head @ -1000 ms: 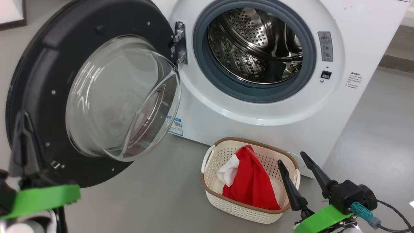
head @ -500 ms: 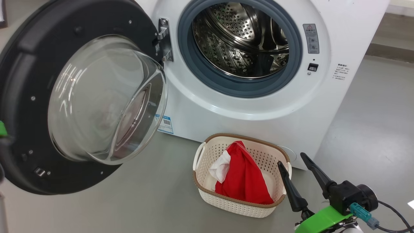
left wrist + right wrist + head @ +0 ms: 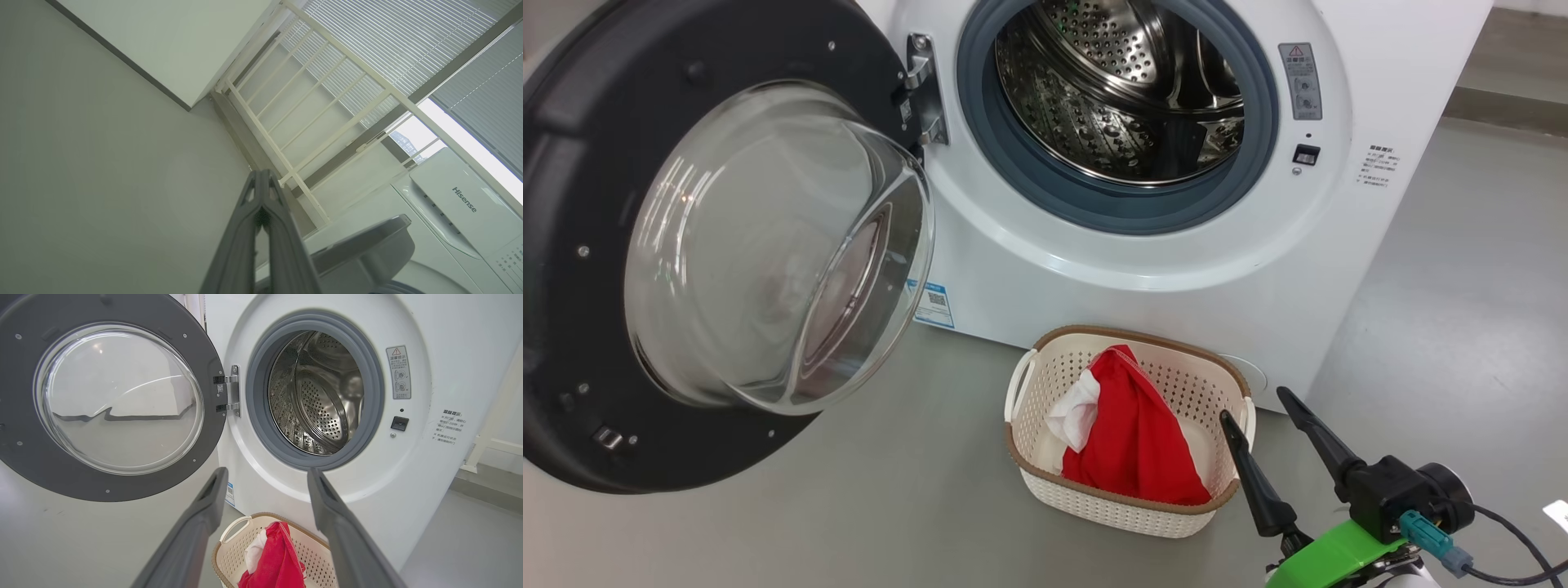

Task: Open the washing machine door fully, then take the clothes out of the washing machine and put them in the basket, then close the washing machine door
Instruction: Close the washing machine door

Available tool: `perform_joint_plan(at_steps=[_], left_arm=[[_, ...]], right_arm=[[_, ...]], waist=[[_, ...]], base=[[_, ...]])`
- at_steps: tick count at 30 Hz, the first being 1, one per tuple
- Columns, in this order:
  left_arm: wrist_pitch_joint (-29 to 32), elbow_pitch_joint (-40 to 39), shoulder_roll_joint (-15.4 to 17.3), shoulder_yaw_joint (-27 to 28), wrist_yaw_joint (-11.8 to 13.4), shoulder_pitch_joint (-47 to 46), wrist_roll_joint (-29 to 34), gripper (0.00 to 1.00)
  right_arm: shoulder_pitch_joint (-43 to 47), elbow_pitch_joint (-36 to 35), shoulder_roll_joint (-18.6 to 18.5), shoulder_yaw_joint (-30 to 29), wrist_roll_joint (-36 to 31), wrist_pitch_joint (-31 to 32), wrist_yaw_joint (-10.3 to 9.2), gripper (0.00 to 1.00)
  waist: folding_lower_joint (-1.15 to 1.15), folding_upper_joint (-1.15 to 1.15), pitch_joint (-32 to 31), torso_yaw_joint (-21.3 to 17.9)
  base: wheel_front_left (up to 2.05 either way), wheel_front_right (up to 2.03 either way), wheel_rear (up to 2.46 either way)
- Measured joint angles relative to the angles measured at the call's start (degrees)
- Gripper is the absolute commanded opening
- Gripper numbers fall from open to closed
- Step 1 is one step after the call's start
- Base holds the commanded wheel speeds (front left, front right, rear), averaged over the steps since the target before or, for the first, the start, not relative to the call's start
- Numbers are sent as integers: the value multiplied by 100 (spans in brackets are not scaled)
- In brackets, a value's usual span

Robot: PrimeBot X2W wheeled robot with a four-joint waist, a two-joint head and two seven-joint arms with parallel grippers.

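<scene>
The head camera has swung since a second ago, so the washing machine (image 3: 1143, 278) and the basket (image 3: 1127, 336) now sit further left and higher in the frame. The washing machine door (image 3: 760, 245) stands open across the left half. The basket rests on the floor (image 3: 890, 490) at lower centre, just before the washer, holding a red garment (image 3: 1135, 441) and a white cloth (image 3: 1074, 416). At lower right, the right gripper (image 3: 1254, 406) has its fingers spread wide and holds nothing. The left gripper (image 3: 261, 173) has its fingers pressed together, empty.
</scene>
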Motion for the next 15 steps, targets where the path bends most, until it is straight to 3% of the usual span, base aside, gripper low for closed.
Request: perform_joint_plan(at_steps=[8, 15], left_arm=[[1384, 420, 218, 110, -127, -218, -527, 0], [1933, 641, 221, 136, -164, -209, -725, 0]], right_arm=[[-77, 42, -59, 78, 0, 0, 0, 100], [-79, 59, -57, 124, 1, 0, 0, 100]], waist=[[0, 0, 44, 30], [0, 0, 20, 7]], base=[[0, 0, 0], [0, 0, 0]])
